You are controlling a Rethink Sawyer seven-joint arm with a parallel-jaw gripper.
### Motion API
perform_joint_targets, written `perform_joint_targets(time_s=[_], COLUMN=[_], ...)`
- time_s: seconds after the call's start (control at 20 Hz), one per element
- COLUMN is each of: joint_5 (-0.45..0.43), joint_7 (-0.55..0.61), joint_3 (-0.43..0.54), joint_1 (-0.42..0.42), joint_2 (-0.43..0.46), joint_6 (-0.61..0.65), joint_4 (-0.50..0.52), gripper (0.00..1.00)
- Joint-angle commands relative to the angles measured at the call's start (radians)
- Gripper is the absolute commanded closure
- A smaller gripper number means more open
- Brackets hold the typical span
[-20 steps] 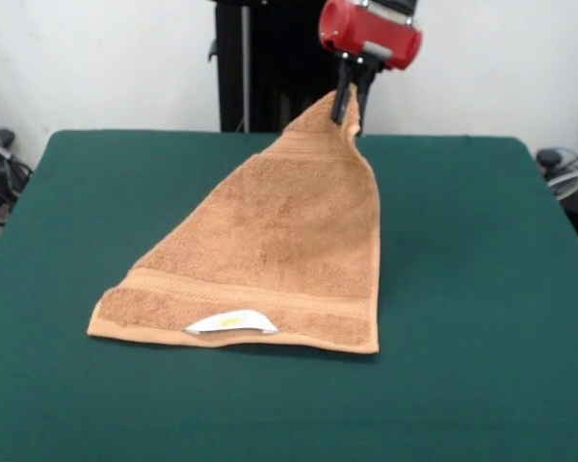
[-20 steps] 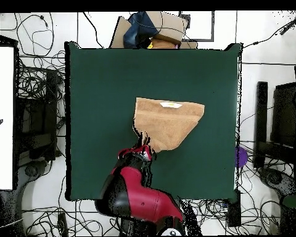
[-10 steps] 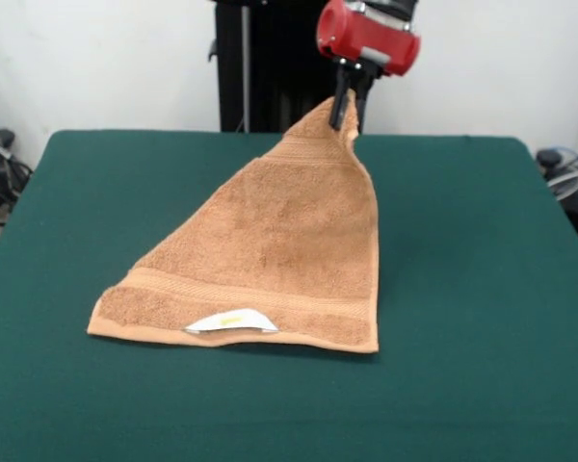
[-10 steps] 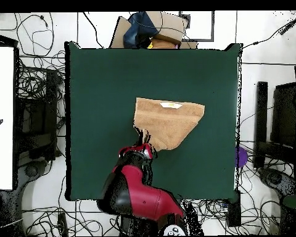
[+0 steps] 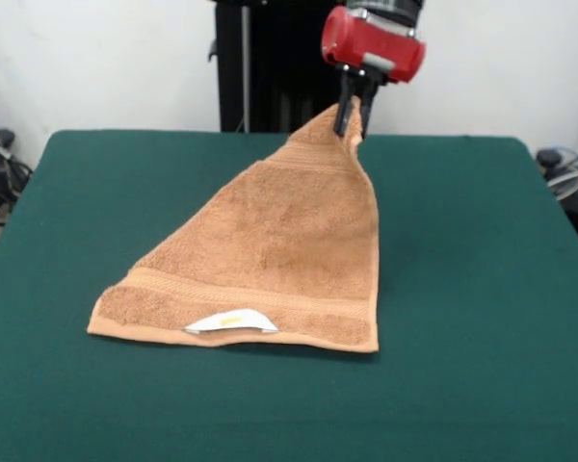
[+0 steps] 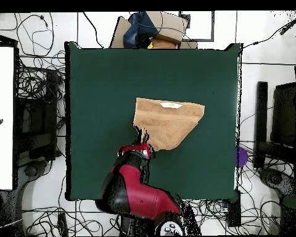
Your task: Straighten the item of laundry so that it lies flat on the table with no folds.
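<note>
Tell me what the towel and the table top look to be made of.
The towel looks like tan terry cloth: a nubby looped pile, flatter woven bands near the edge, and a small white label. The table top seems to be dark green felt or similar matte fabric, with no shine or grain.

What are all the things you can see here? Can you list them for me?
towel: 1, light brown, middle of the table, one corner lifted, the label edge lying on the table
label: 1, white with a yellow mark, on the towel's lying edge
table: 1, dark green, under the towel
cables: many, dark, on the floor around the table
cardboard: 1 pile, brown, past the table's edge away from the robot
arm: 1, red and black, reaching over the table
gripper: 1, black, shut on the towel's raised corner
</note>
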Motion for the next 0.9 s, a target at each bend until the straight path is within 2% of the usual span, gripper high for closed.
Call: perform_joint_targets(time_s=[0.05,0.35,0.6,0.9], joint_5=[0.069,0.068,0.063,0.052], joint_7=[0.348,0.387,0.451,0.471], joint_3=[0.087,0.058,0.062,0.052], joint_1=[0.039,0.039,0.029,0.025], joint_2=[0.073,0.072,0.119,0.155], joint_6=[-0.040,-0.028,-0.073,-0.088], joint_4=[-0.007,-0.006,0.008,0.012], gripper=[1.00,1.00,1.00,1.00])
